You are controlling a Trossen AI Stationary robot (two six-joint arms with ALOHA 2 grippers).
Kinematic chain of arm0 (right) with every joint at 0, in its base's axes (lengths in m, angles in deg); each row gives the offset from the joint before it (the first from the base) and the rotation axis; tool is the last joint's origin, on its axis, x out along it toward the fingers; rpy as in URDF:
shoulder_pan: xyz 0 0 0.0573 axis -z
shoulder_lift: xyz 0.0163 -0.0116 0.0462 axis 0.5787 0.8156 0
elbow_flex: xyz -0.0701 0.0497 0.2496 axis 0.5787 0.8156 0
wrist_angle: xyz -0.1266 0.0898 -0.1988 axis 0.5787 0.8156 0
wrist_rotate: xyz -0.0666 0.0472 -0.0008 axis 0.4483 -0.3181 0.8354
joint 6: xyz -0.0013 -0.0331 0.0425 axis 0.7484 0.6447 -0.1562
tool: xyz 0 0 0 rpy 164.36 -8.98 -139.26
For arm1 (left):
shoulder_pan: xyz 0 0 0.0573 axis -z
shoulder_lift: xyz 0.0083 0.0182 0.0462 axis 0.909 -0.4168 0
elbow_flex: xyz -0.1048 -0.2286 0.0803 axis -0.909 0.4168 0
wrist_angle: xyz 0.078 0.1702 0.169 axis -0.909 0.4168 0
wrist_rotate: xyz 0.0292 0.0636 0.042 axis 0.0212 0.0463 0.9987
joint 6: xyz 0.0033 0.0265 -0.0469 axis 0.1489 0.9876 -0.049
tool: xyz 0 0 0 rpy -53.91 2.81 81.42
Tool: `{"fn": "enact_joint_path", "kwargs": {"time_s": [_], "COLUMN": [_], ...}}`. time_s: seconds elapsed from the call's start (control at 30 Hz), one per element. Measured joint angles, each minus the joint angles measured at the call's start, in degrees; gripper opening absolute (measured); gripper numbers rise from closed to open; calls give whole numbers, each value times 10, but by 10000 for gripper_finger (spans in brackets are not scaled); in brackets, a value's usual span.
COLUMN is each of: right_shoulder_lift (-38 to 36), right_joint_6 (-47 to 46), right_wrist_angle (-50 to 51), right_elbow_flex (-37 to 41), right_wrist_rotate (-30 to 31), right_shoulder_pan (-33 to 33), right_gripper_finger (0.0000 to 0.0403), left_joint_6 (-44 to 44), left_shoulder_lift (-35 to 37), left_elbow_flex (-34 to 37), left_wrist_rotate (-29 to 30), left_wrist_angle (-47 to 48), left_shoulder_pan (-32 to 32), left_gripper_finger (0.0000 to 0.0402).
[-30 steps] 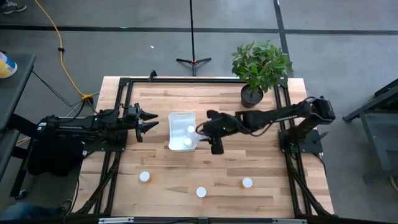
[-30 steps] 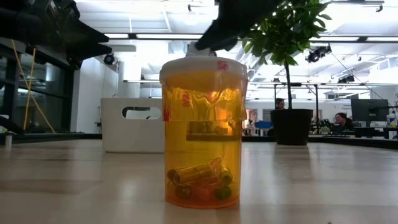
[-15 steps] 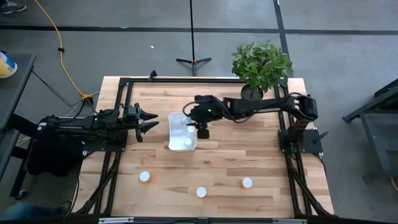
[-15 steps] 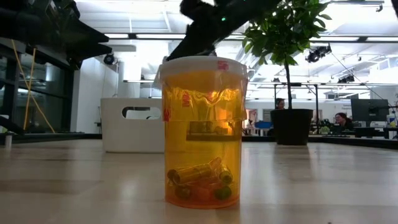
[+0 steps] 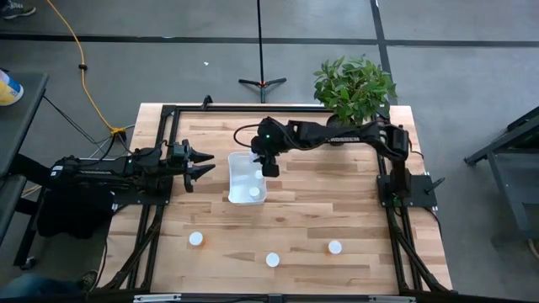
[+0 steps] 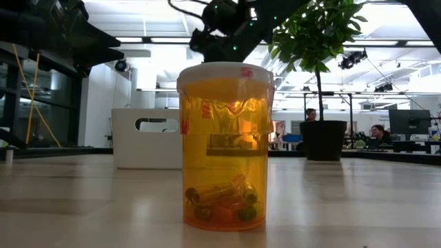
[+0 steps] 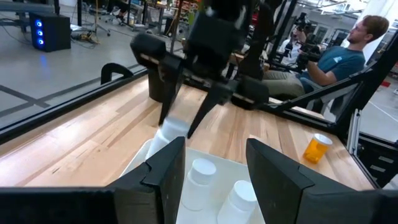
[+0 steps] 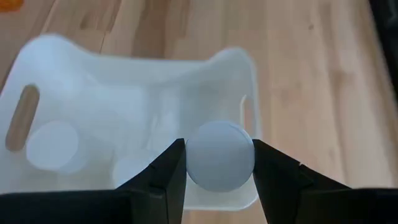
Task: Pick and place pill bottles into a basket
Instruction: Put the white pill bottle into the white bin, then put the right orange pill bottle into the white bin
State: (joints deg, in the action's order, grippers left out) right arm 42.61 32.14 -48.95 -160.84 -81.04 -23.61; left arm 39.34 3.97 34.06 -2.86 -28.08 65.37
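The white basket [image 5: 248,179] stands mid-table, with two white-capped pill bottles [image 8: 53,146] [image 8: 134,169] standing inside it. My right gripper [image 5: 269,165] is above the basket's far right part, shut on a third bottle [image 8: 219,154]. My left gripper [image 5: 205,165] waits open just left of the basket and holds nothing. Three more bottles [image 5: 195,239] [image 5: 272,260] [image 5: 335,247] stand on their bases near the table's near edge. The middle one fills the low view [image 6: 224,145]; it is orange with a white cap. My right gripper pinches the pill bottle at its round white cap [image 8: 219,155] between the two fingers, one on each side. The fingers point down from above. The bottle hangs tilted below the fingers [image 7: 171,134], clear of the basket's rim and above its inside.
A potted plant [image 5: 354,93] stands at the table's far right corner. A black frame rail [image 5: 164,151] runs along the table's sides. People sit in the room beyond the table [image 7: 348,50].
My right gripper has carried the bottle from the basket's right side toward the table's left and far edges, and is now over the basket. The bottle is tilted in the hold. My left arm has kept still.
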Motion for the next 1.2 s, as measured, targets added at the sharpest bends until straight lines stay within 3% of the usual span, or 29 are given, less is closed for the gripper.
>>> {"fn": "enact_joint_path", "kwargs": {"time_s": [0.47,0.87,1.2], "right_shoulder_lift": [30,34,34], "right_joint_6": [0,0,-28], "right_wrist_angle": [15,19,22], "right_elbow_flex": [1,1,-20], "right_wrist_rotate": [-16,1,7], "right_shoulder_pan": [-2,-1,-1], "right_gripper_finger": [146,192,204], "left_joint_6": [0,0,-6], "left_shoulder_lift": [0,0,0], "left_elbow_flex": [0,0,0], "left_wrist_rotate": [6,7,6], "left_wrist_angle": [0,0,0], "left_shoulder_pan": [0,0,0], "left_gripper_finger": [205,205,205]}}
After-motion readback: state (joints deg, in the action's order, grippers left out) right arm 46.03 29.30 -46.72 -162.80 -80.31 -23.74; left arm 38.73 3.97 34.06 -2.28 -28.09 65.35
